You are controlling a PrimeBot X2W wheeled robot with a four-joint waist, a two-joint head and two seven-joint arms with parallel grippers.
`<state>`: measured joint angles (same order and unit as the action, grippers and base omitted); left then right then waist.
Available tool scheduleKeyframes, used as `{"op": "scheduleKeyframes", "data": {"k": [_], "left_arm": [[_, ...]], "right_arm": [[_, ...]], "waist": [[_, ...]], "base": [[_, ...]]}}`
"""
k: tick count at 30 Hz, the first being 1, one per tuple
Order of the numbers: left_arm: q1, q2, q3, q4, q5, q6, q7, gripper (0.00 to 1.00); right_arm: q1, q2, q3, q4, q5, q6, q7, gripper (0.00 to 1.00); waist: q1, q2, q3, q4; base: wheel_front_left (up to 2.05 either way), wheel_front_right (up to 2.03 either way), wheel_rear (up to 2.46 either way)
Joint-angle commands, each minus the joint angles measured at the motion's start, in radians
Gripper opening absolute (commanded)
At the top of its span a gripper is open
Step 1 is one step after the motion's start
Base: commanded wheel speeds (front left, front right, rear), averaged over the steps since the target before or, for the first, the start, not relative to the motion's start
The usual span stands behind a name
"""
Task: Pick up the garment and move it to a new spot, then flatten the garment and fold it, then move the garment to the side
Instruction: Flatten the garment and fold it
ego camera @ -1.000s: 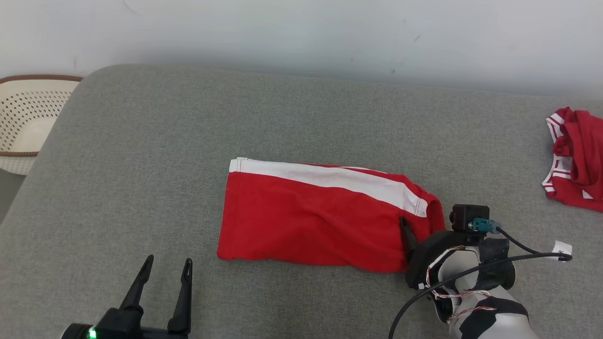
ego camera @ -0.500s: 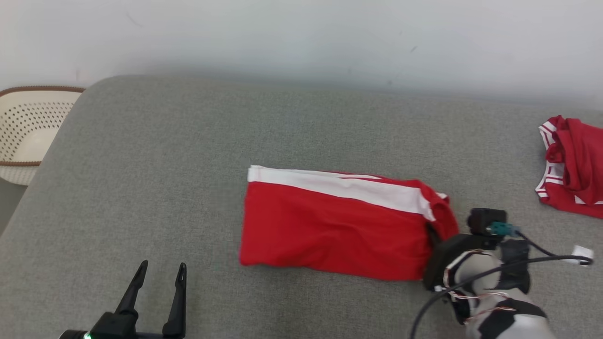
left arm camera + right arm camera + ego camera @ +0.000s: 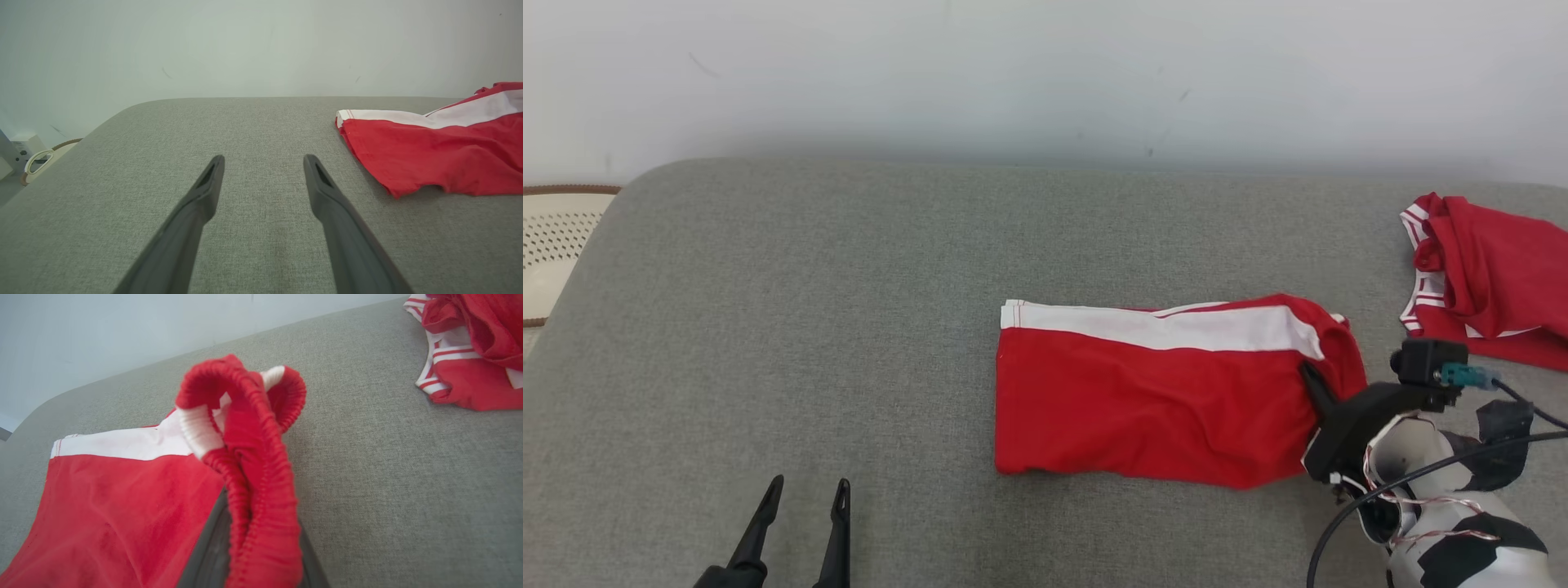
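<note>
At the bottom left of the head view the left tool (image 3: 809, 483) is hanging idle over the grey cushion (image 3: 792, 327), its two fingers standing well apart and holding nothing. At the lower right, the right tool (image 3: 1313, 382) is clamping the elastic waistband (image 3: 253, 457) of the red shorts (image 3: 1152, 400), fingers drawn together on the bunched band, which is rising off the cushion in a loop. The rest of the shorts is lying flat across the centre right of the frame, white stripe along the far edge, the cloth looking doubled over and fairly smooth apart from a few creases near the grip.

Judging from that, the flattening seems done, and the next fold, bringing the waistband end back over the shorts, appears to be in hand and not yet finished; the shorts are sitting mid-cushion.

Farther off, a second red garment (image 3: 1486, 278) with white trim is lying crumpled at the upper right, near the gripped end, so a pull that way risks running into it. A perforated basket (image 3: 556, 245) is peeking in at the left edge, off the cushion. Beyond everything, a pale wall (image 3: 1045, 73) is closing off the scene.
</note>
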<state>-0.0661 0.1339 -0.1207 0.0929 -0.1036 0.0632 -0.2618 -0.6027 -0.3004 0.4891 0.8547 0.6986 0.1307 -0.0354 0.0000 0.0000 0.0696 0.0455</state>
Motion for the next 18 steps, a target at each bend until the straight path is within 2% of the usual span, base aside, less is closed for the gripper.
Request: {"op": "scheduleKeyframes", "data": {"k": [1, 7, 11, 18], "left_arm": [[0.01, 0.0, -0.001, -0.002, 0.011, 0.001, -0.004, 1.0], [0.011, -0.005, -0.005, 0.0, 0.012, -0.002, -0.004, 1.0], [0.001, -0.002, -0.002, 0.011, 0.004, -0.013, -0.004, 1.0], [-0.015, -0.015, -0.005, 0.022, 0.001, -0.025, -0.004, 1.0]], "right_arm": [[0.01, -0.009, 0.013, -0.026, 0.02, 0.0, 0.013, 0.0], [0.032, -0.029, 0.072, -0.238, 0.172, 0.0, 0.112, 0.0], [0.05, -0.02, 0.093, -0.346, 0.286, 0.0, 0.188, 0.0], [0.024, 0.002, 0.123, -0.38, 0.37, 0.0, 0.28, 0.0]], "waist": [[0.0, 0.0, -0.002, -0.005], [0.0, 0.0, -0.006, -0.006], [0.0, 0.0, -0.009, 0.005], [0.0, 0.0, -0.005, 0.041]], "base": [[0.0, 0.0, 0.0], [0.0, 0.0, 0.0], [0.0, 0.0, 0.0], [0.0, 0.0, 0.0]]}}
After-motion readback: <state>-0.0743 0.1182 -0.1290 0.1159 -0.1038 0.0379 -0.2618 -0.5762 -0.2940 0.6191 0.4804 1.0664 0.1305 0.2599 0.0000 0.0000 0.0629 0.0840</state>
